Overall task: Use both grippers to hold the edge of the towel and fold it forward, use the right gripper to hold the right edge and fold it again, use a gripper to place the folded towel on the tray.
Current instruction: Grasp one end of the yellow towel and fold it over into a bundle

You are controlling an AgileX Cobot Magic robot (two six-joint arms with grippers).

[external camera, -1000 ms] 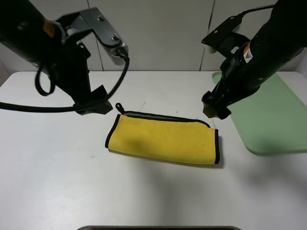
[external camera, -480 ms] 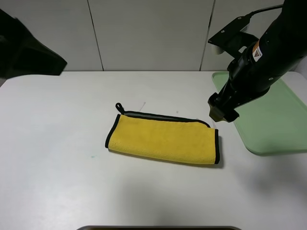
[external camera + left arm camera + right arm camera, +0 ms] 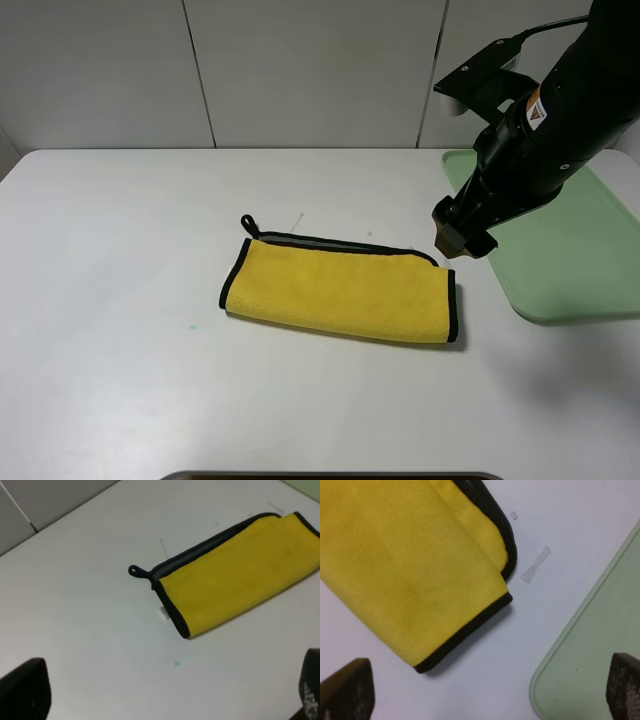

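The yellow towel (image 3: 340, 290) lies folded once into a long strip in the middle of the white table, with its black loop (image 3: 248, 223) at the far left corner. Its right edge (image 3: 453, 305) faces the pale green tray (image 3: 570, 250). My right gripper (image 3: 460, 238) hovers well above the towel's far right corner. In the right wrist view it is open (image 3: 485, 690) over the towel's right end (image 3: 410, 565) and the tray's corner (image 3: 590, 650). My left gripper (image 3: 167, 690) is open and empty, well back from the towel (image 3: 240, 575) and its loop (image 3: 135, 571). The left arm is outside the exterior view.
The tray stands at the table's right edge, close to the towel's right end. A small clear scrap (image 3: 536, 564) lies on the table between the towel and the tray. A panelled wall (image 3: 300, 70) runs behind the table.
The left arm has pulled away to the left and left the exterior view. The right gripper has shifted slightly right. The towel has not moved.
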